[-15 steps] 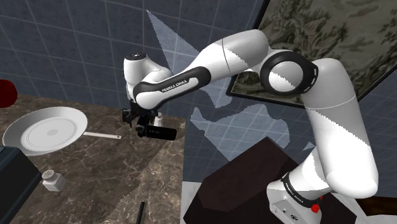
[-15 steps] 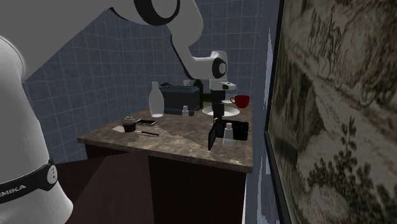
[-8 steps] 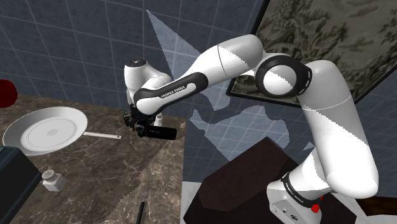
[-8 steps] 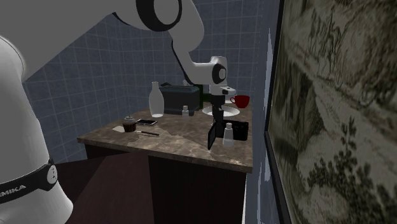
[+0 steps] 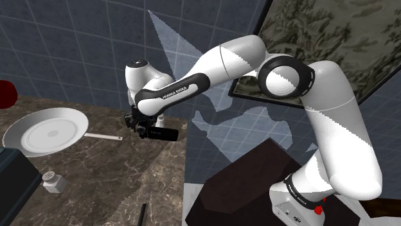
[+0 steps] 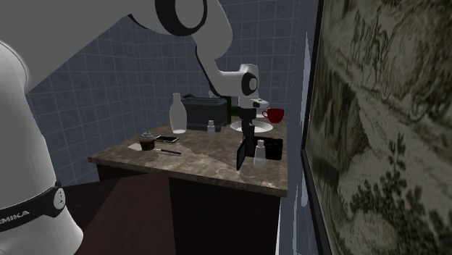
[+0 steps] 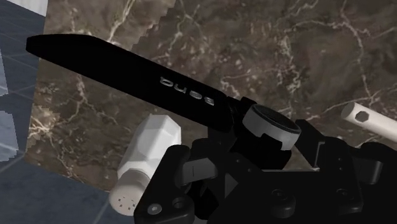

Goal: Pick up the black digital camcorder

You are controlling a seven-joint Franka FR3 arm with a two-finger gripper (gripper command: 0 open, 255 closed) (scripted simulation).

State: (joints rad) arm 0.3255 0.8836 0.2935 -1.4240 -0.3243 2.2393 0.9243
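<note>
- black camcorder (image 5: 164, 134) sits on the marble counter (image 5: 109, 173), close to its edge and directly under the jaws. The gripper (image 5: 139, 125) is low over one end of it.
- flip-out screen (image 7: 133, 79) is swung open and sticks out well past the jaws on one side. A grey-rimmed round part (image 7: 272, 125) on the body sits just ahead of the jaws.
- jaw state: cannot tell. It's a black gripper against a black body, and the wrist view shows no readable gap or contact.
- step in hand, as I read it, is to seat and close on the body. Clamp across the solid body, not the screen panel, since that hinge will likely fold under load.
- centre the jaws on the body before squeezing. An off-centre grip probably lets it pivot, with the open screen adding weight on one side.
- white shaker (image 7: 145, 162) stands just beside the jaws on the screen side. Clearance is tight, so any sideways correction risks tipping it.
- white pan handle (image 7: 372, 121) lies near the jaws on the opposite side, apart from the camcorder. The pan (image 5: 46, 131) itself is well apart.
- lift straight up and slowly until the screen clears the shaker, with no sweep toward the counter edge.
</note>
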